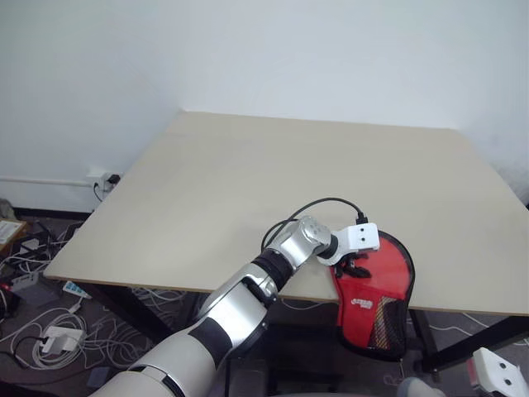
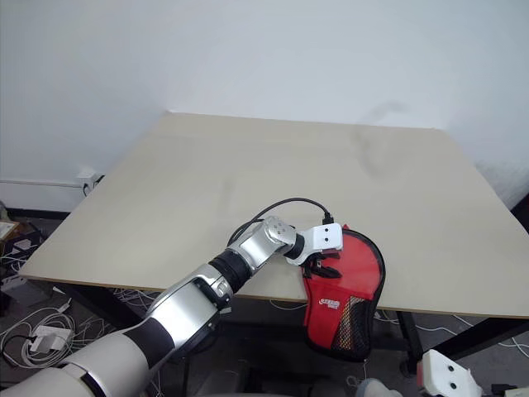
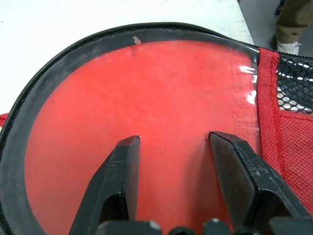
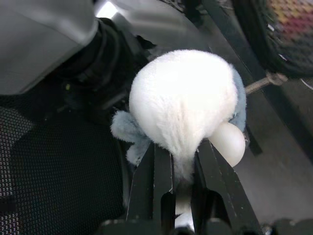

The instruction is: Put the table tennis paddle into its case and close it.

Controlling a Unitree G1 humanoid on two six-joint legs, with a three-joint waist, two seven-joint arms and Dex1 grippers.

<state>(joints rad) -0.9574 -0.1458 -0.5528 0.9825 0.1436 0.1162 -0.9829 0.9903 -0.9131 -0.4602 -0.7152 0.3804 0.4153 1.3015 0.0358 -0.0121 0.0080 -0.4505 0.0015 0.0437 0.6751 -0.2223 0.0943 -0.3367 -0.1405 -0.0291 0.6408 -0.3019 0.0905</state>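
The red case [image 1: 376, 302] with black trim lies at the table's front edge, right of centre. Its narrow end with the black mesh pocket [image 1: 388, 327] hangs off the edge. My left gripper [image 1: 351, 266] is over the case's rounded part. In the left wrist view its black fingers [image 3: 122, 166] stand open against the case's [image 3: 161, 88] clear window, with nothing between them. The table tennis paddle is in the case, its red face showing through the window. My right gripper [image 4: 183, 152] is low beside the table, shut on a white fluffy toy [image 4: 183, 98], with a pale ball [image 4: 230, 142] next to it.
The pale wooden table [image 1: 248, 182] stretches away to the wall. Cables and power strips [image 1: 50, 331] litter the floor at the left. A person's leg and shoe [image 3: 291, 24] show beyond the table's edge. A dark mesh seat [image 4: 49, 171] lies beneath my right gripper.
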